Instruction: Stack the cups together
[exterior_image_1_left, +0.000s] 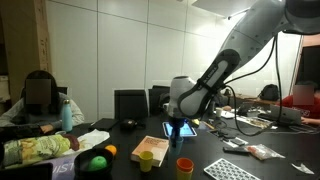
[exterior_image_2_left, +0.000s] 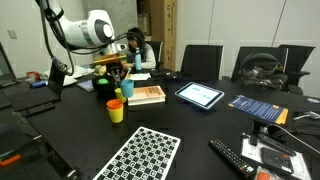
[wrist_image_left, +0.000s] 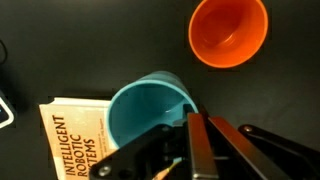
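Observation:
My gripper (wrist_image_left: 203, 118) is shut, its two fingers pinching the near rim of the light blue cup (wrist_image_left: 148, 108), which faces open-side up in the wrist view. In an exterior view the gripper (exterior_image_1_left: 180, 124) holds this cup (exterior_image_1_left: 180, 129) just above the black table. An orange cup (wrist_image_left: 229, 30) stands upright and empty on a yellow cup, apart from the blue one; it also shows as the orange cup (exterior_image_2_left: 126, 92). A yellow cup (exterior_image_1_left: 146, 160) sits beside the book; nearer the camera it shows as the yellow cup (exterior_image_2_left: 116, 111). An orange-red cup (exterior_image_1_left: 185, 167) stands near the table's front.
A book (wrist_image_left: 75, 142) lies under and beside the blue cup; it shows as the book (exterior_image_2_left: 148, 94). A tablet (exterior_image_2_left: 200, 95) and a checkerboard sheet (exterior_image_2_left: 140, 155) lie on the table. A green ball (exterior_image_1_left: 97, 162), an orange ball (exterior_image_1_left: 110, 150) and a teal bottle (exterior_image_1_left: 67, 115) stand off to one side. A person (exterior_image_1_left: 40, 95) sits at the table.

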